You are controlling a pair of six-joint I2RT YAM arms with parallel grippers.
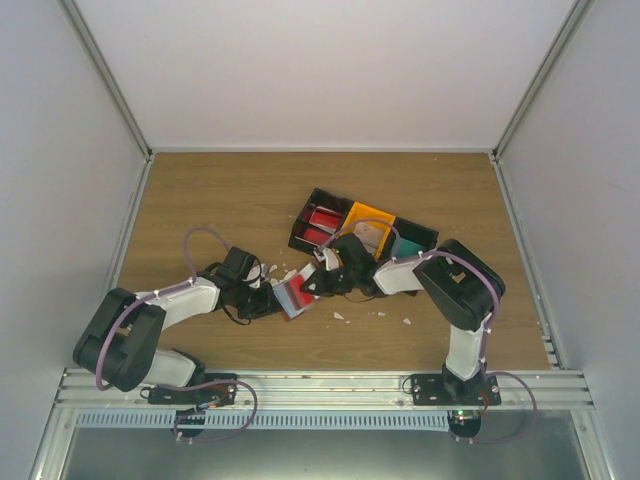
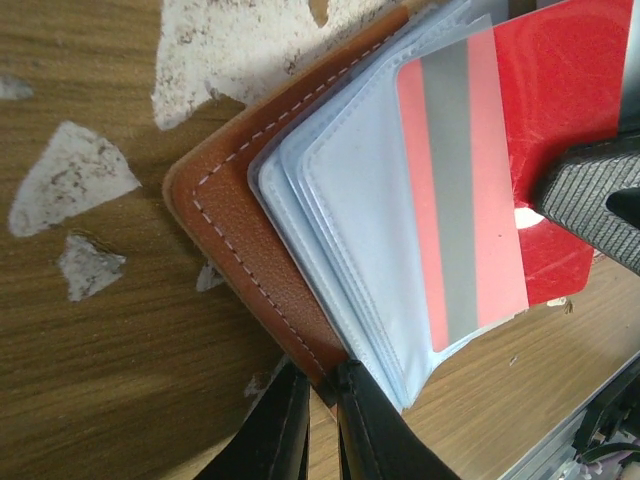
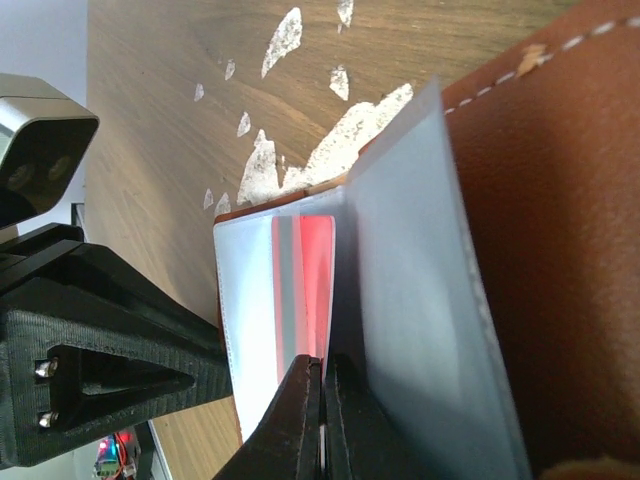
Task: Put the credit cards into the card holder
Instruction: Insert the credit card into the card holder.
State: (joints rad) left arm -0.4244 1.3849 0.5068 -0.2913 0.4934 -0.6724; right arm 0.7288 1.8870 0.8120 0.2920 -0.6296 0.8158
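Progress: early, one insertion under way | card holder (image 2: 250,250) lying open on the surface (image 1: 230,190), left hand (image 2: 322,420) clenching its leather edge | right hand (image 3: 322,375) grasping red card (image 2: 570,90), which is sitting part-way inside a clear pocket (image 2: 370,260) | left to do: teal card (image 1: 405,247) and others apparently waiting in the tray (image 1: 303,218)

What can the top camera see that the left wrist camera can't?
Only the top view shows the whole left arm and right arm, plus the tray with red, orange and teal inside. The left wrist view shows white stitching on the card holder and a grey stripe on the red card. Both show the holder, the card and white scraps.
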